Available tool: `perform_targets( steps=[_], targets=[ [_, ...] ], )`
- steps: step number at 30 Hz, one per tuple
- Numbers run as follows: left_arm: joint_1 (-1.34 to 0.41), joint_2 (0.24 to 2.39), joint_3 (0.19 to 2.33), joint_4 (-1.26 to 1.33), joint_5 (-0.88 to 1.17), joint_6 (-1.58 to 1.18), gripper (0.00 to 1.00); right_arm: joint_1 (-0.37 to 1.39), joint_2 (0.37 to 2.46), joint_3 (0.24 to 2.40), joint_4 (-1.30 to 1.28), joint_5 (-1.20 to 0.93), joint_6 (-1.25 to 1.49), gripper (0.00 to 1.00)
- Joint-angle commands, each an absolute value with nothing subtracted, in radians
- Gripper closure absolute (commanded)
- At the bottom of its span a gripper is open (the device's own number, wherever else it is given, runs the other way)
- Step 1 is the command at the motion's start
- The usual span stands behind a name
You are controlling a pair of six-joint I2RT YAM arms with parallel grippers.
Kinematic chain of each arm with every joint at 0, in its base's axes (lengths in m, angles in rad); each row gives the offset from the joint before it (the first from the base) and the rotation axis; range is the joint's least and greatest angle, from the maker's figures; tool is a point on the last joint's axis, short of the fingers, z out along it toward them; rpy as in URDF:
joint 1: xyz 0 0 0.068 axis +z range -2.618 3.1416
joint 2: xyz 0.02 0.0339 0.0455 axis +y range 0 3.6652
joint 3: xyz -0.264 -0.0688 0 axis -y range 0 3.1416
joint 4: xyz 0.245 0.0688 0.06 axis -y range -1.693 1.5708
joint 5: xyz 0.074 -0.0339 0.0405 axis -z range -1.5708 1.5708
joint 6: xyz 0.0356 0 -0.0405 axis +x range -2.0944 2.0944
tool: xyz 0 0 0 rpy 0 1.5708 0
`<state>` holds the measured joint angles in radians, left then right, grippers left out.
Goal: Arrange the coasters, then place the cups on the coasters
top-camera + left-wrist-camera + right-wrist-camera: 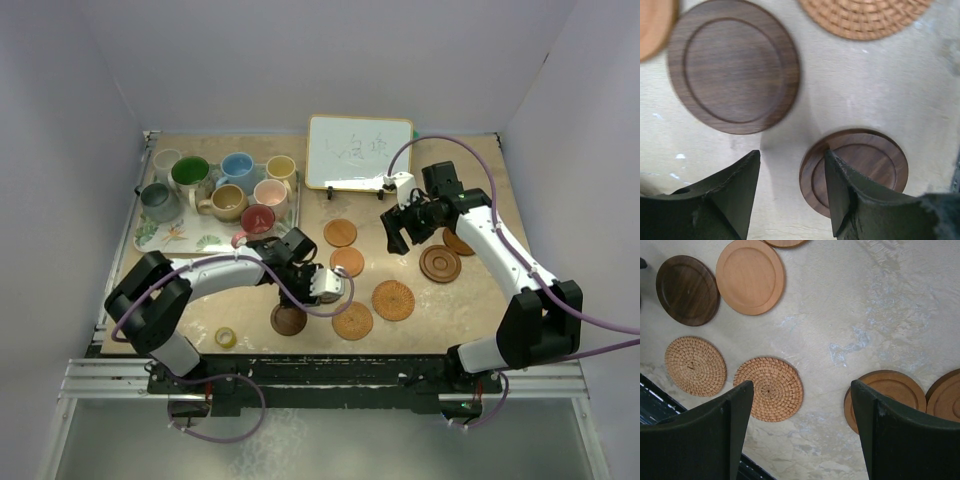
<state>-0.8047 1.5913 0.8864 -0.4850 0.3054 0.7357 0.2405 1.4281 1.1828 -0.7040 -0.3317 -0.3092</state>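
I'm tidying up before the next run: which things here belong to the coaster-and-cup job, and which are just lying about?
For the job: rattan coasters, wooden coasters, dark coaster, ringed coaster, eight mugs.

Just lying about: leaf-patterned tray under the mugs, yellow tape roll, whiteboard.

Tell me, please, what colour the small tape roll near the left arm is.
Yellow; the tape roll shows best in the top external view.
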Motion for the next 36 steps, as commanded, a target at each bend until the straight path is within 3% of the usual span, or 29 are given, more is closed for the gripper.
perform_targets(
  steps=[1, 18, 36],
  targets=[
    [-0.750, 1.666, 0.923, -0.369, 0.189, 0.753, 0.50, 0.235, 1.418, 1.180, -0.700, -0.334, -0.323, 0.19],
    [-0.672, 1.788, 1.050, -0.216, 0.153, 0.724, 0.56, 0.228, 1.419, 1.181, -0.699, -0.336, -0.325, 0.19],
    [-0.668, 2.025, 1.316, -0.252, 0.120, 0.592, 0.59, 0.227, 1.400, 1.186, -0.706, -0.359, -0.319, 0.19]
  ],
)
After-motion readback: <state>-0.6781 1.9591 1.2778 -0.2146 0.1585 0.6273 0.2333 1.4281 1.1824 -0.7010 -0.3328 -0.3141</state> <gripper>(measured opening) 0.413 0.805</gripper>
